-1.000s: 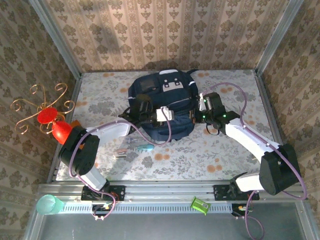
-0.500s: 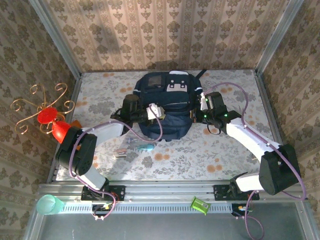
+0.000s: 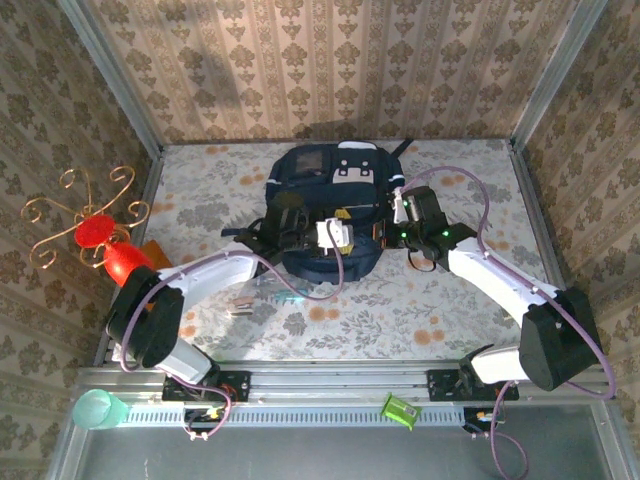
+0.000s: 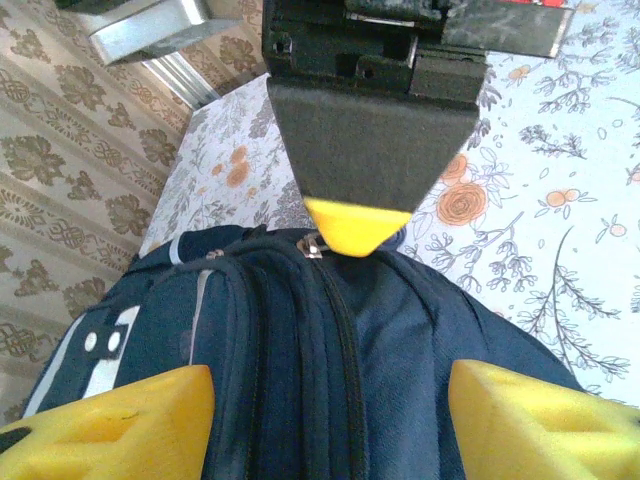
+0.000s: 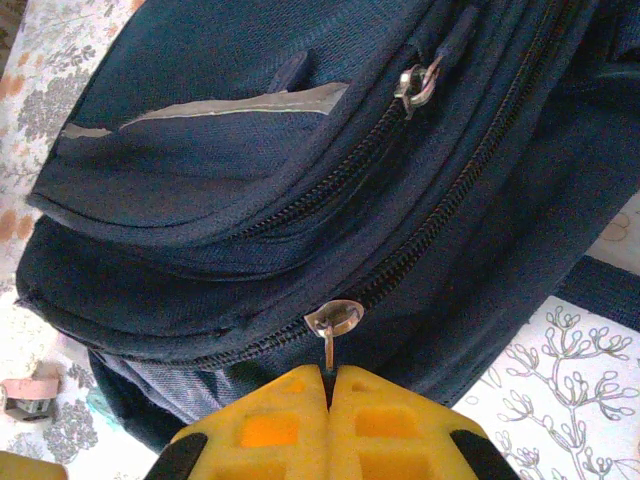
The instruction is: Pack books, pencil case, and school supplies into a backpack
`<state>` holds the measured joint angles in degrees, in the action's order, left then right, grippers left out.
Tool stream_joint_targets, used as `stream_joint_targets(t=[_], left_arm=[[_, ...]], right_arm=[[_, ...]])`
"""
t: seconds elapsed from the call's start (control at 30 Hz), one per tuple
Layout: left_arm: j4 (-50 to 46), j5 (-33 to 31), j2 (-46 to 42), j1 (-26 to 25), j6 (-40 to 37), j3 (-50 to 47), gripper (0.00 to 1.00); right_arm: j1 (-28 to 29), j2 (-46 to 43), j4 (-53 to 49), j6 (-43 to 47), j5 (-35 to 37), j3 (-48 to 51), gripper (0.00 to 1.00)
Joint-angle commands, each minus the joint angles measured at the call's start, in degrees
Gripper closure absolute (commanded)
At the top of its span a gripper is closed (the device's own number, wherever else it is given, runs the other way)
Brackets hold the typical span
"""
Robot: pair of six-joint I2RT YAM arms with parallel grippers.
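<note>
The dark navy backpack [image 3: 335, 195] lies in the middle of the table with its front pockets facing up. My right gripper [image 5: 328, 375] is shut on the metal zip pull [image 5: 333, 322] of a long zip on the backpack [image 5: 260, 150]. It shows at the bag's right side in the top view [image 3: 392, 218]. My left gripper [image 4: 330, 420] is open, its yellow fingertips [image 4: 110, 425] standing either side of the backpack [image 4: 300, 340] without touching it, over the near end [image 3: 305, 232]. School supplies, a teal-handled tool [image 3: 283, 293] and a small pinkish item [image 3: 240, 306], lie on the table near the bag. Books and pencil case are out of view.
A gold wire stand with a red cone [image 3: 105, 240] and an orange-brown slab [image 3: 152, 250] sit at the left edge. A teal cup [image 3: 95, 408] and a green object [image 3: 400, 410] rest on the front rail. Patterned walls close in three sides.
My left gripper has opened and shifted right over the bag's near end. The backpack has swung back and straightened from its tilted position. My right gripper stays shut on the zip pull.
</note>
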<state>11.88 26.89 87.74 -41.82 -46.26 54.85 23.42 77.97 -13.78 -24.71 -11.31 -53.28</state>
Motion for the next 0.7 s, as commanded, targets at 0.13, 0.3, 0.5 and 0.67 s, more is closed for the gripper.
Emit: stream_joint_targets(t=[0.13,0.3,0.5,0.67], left_arm=[[-4.74,-3.67,5.83,-1.50,-3.13,5.01,0.45],[-5.20,-5.11,8.48,-1.64,-3.31,7.28,0.53],[-5.55,-6.33,8.94,-1.28,-3.97,7.05,0.77],[-5.51,-4.55,7.20,0.07,-3.40,5.70,1.00]], right_arm=[[1.72,-3.06,2.84,-1.27,-3.54,-1.93,1.00],[1.76,-3.27,2.84,-1.01,-3.02,-1.36,1.00],[1.63,-2.96,0.67,0.43,1.04,-1.21,1.00],[1.19,-2.41,-0.34,0.61,3.42,-1.08,1.00]])
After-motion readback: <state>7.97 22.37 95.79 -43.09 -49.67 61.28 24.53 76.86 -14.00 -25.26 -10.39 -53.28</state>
